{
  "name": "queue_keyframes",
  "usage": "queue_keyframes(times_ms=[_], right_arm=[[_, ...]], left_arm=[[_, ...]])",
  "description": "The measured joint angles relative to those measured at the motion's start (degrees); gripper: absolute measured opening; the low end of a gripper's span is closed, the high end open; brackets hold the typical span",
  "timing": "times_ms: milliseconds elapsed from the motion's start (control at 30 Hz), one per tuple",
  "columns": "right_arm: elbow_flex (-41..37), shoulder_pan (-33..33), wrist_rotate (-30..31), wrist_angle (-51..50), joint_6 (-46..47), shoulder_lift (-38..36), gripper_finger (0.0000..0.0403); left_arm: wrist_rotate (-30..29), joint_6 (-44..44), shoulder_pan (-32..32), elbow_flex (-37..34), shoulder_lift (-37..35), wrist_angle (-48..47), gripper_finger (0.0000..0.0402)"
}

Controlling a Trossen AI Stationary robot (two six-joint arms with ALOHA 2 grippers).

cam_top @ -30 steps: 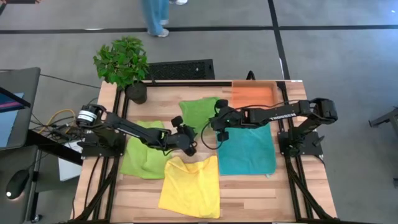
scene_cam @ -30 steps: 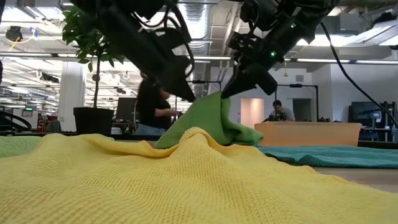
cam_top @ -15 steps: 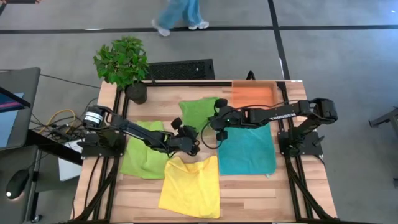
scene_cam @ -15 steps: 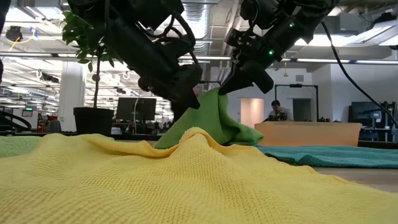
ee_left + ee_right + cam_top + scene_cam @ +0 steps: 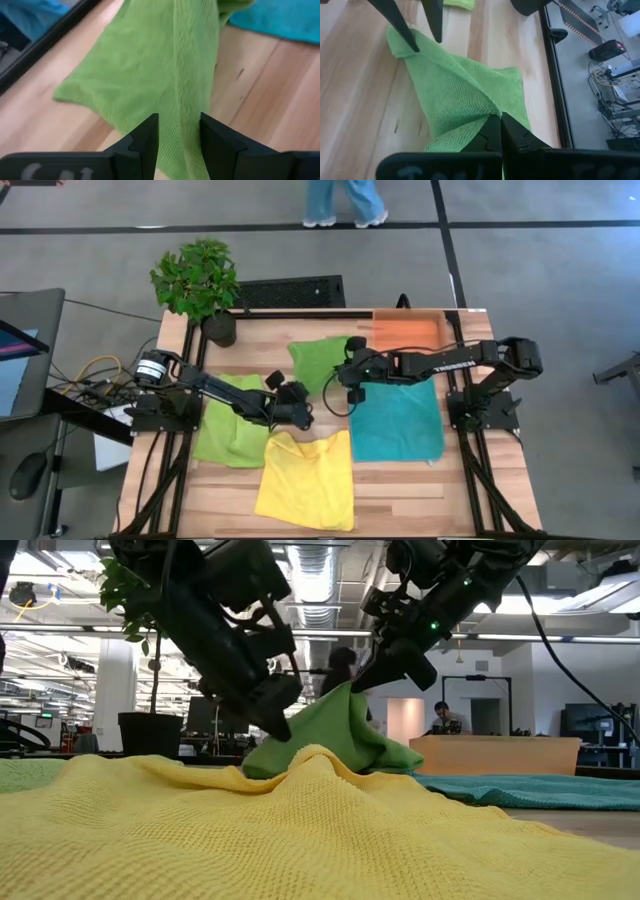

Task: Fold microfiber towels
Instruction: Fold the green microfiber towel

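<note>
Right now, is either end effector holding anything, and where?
The right end effector pinches the green towel at a raised fold. The left end effector straddles its corner, open.

White lettering runs along the forearm of the right arm [image 5: 440, 364] in the high view, just behind its pincer toward the shoulder; it appears to read "TROSSEN", though the letters are small. In the left wrist view, pale marks show on the dark body of the left pincer [image 5: 179, 145] below its fingers, cut off and unreadable. Nothing else legible appears
</note>
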Motion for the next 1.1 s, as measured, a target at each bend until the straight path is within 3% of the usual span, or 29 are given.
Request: queue_keyframes(times_ms=[133,800,1100], right_arm=[[0.00,0.01,0.00,0.60,0.00,0.00,0.0006],[0.00,0.01,0.00,1.03,0.00,0.02,0.0006],[0.00,0.01,1.30,2.16,0.00,0.02,0.0006]], left_arm=[[3.23,-2.38,0.07,0.00,0.00,-2.51,0.0122],[6.50,-9.11,0.13,-4.17,-0.09,-2.82,0.0122],[8.47,-4.75,-0.16,-4.94,-0.09,-2.10,0.0122]])
